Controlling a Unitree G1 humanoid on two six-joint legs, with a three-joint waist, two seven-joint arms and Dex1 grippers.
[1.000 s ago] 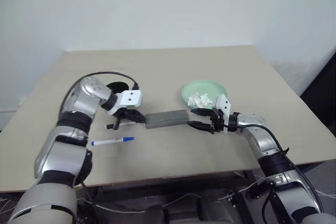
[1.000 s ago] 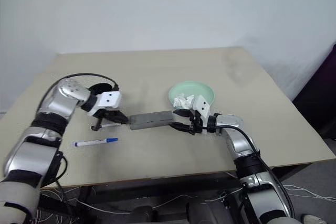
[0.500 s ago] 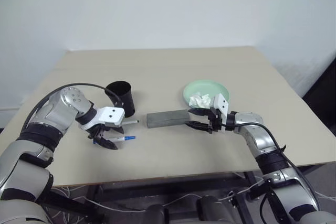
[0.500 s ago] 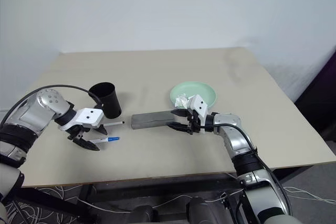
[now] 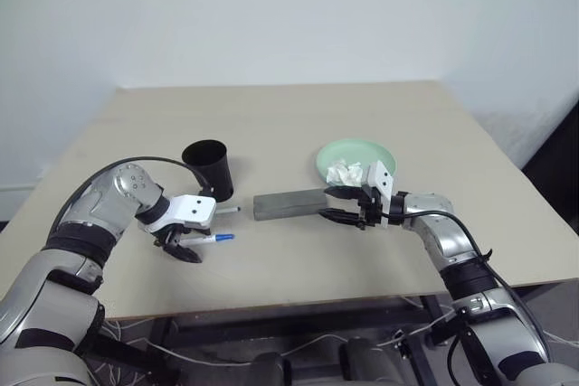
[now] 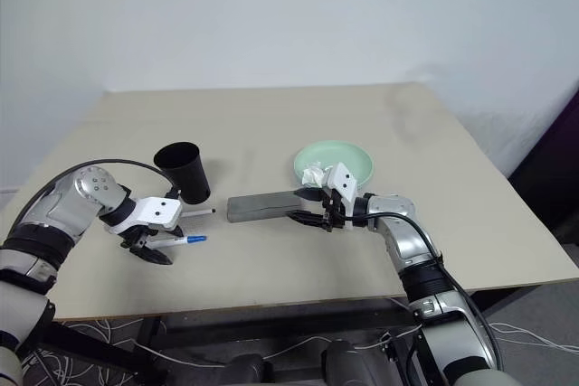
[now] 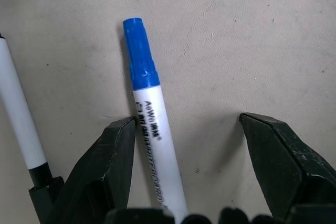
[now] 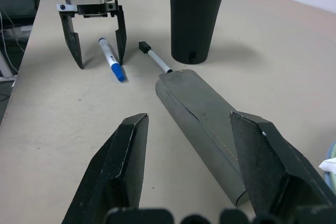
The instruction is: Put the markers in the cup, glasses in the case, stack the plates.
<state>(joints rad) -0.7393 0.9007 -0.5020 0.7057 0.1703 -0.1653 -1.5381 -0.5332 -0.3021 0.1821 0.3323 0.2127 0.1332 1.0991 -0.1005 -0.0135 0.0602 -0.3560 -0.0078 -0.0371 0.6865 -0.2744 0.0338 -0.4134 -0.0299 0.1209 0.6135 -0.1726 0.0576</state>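
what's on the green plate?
A crumpled white tissue wad lies on the green plate, by its near rim. Whatever is under the wad is covered.

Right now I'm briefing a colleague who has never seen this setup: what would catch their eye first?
The left pincer, open, straddling the blue-capped marker near the table's front left. Beside it stand the black cup and the black-capped marker. Midtable, the right pincer flanks the grey case's end, before a mint plate.
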